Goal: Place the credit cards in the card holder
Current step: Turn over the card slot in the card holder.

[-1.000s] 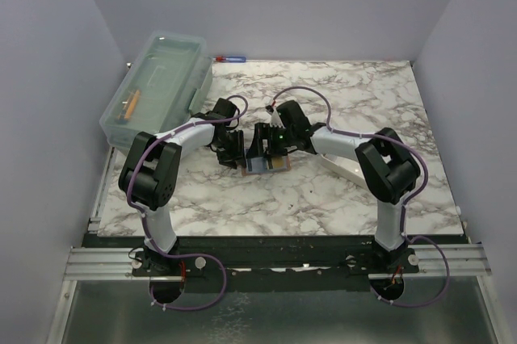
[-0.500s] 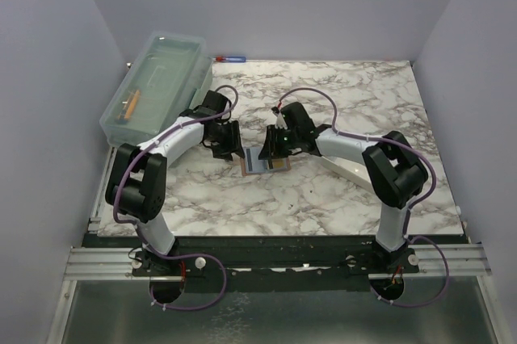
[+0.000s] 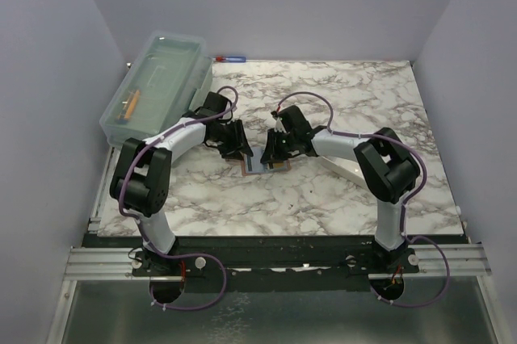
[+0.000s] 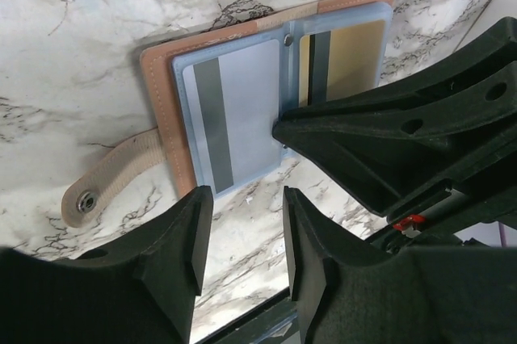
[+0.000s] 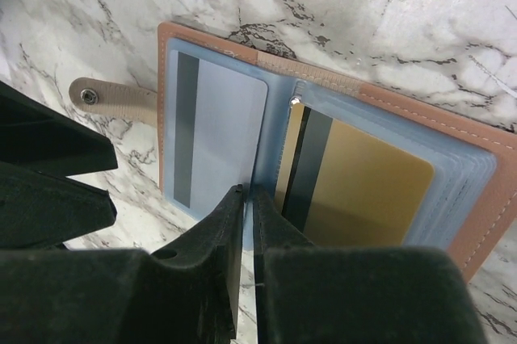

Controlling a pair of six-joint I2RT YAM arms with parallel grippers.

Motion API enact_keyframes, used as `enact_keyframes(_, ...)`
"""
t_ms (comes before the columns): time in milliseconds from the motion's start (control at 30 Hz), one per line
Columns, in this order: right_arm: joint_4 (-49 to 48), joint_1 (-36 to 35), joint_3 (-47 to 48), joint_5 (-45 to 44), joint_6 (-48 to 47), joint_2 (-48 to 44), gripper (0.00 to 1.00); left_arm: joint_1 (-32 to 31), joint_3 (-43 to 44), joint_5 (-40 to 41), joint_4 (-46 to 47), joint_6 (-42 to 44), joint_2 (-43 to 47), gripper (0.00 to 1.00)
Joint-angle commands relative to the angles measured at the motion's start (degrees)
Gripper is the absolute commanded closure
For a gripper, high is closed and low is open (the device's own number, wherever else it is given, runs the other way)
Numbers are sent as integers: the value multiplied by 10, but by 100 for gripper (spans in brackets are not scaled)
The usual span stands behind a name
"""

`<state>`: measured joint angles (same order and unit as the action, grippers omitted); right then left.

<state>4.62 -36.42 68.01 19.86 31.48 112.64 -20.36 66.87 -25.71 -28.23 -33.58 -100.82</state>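
Note:
The card holder (image 3: 257, 166) (image 4: 161, 102) (image 5: 388, 102) lies open and flat on the marble, with its snap strap (image 4: 105, 182) out to one side. Its clear sleeves hold a light blue card with a grey stripe (image 4: 242, 110) (image 5: 226, 134) and a tan-gold card with a dark stripe (image 4: 355, 53) (image 5: 371, 190). My right gripper (image 3: 271, 150) (image 5: 249, 192) (image 4: 279, 128) is shut, its tips resting at the centre fold between the two cards. I cannot tell whether a sleeve edge is pinched. My left gripper (image 3: 234, 140) (image 4: 246, 231) hovers open and empty just off the holder's blue-card side.
A clear plastic lidded box (image 3: 157, 86) stands at the back left, close behind my left arm. A small red and blue tool (image 3: 228, 59) lies at the far edge. A long white tray (image 3: 343, 168) sits under my right forearm.
My right gripper's jaws have closed from wide open and its tips have settled at the holder's centre fold. My left gripper swung out to the left, then came back closer to the holder.

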Motion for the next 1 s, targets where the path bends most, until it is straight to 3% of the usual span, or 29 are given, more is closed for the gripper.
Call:
enact_keyframes(0, 10, -1, 12, -37, 0, 17, 88, 1, -14, -26, 36, -18, -11, 53)
enact_keyframes(367, 24, -1, 13, -48, 10, 34, 94, 3, -24, -16, 52, -21, -30, 46)
enact_keyframes(967, 23, -1, 12, -45, 9, 27, 97, 2, -20, -33, 62, -22, -39, 51)
